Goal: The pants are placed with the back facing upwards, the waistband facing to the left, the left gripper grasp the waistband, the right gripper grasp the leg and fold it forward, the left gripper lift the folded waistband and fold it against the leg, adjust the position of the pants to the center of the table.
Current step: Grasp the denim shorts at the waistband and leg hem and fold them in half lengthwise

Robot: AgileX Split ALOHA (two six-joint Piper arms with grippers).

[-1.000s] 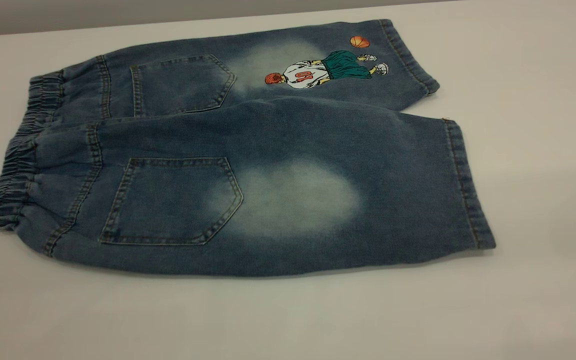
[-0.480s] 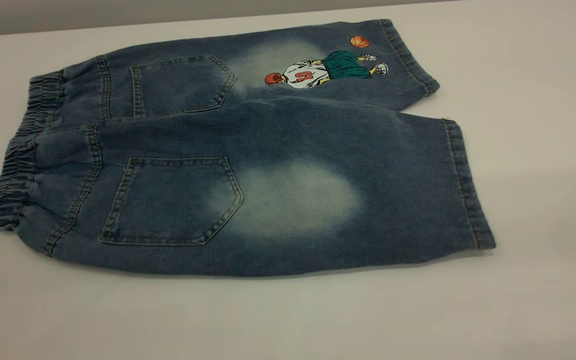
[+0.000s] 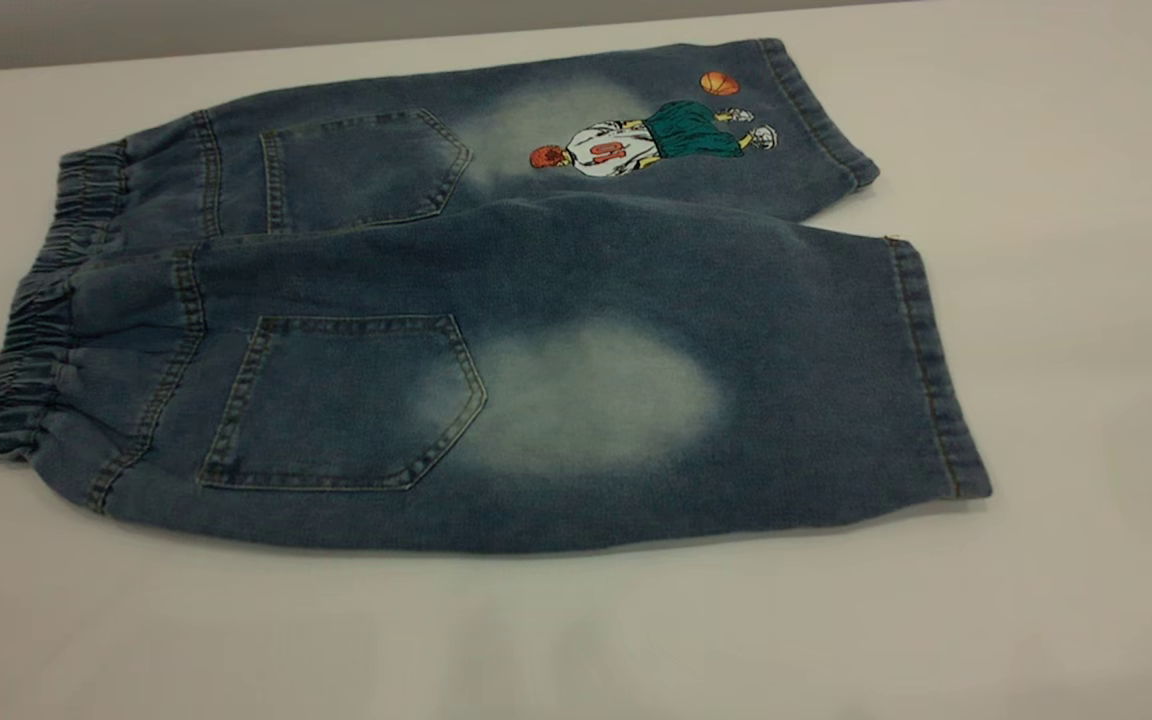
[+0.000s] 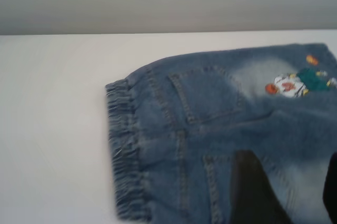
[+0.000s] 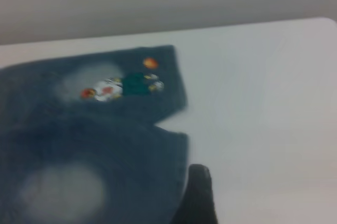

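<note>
Lying flat on the white surface [image 3: 1086, 200], the soft, limp pants [image 3: 496, 330] looked easiest pinched at the gathered waistband [image 3: 31, 340] and the leg [image 3: 636, 400] hem; whether either pincer was spread could not be told.

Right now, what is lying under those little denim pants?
The pants lie flat, back side up, on the white table, which shows bare all around them. Whatever is directly beneath the fabric is covered and cannot be seen.

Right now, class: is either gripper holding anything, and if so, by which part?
Nothing is held. The pants lie flat and unfolded on the table. Dark finger tips of the left gripper and right gripper show above the denim, gripping nothing.
</note>
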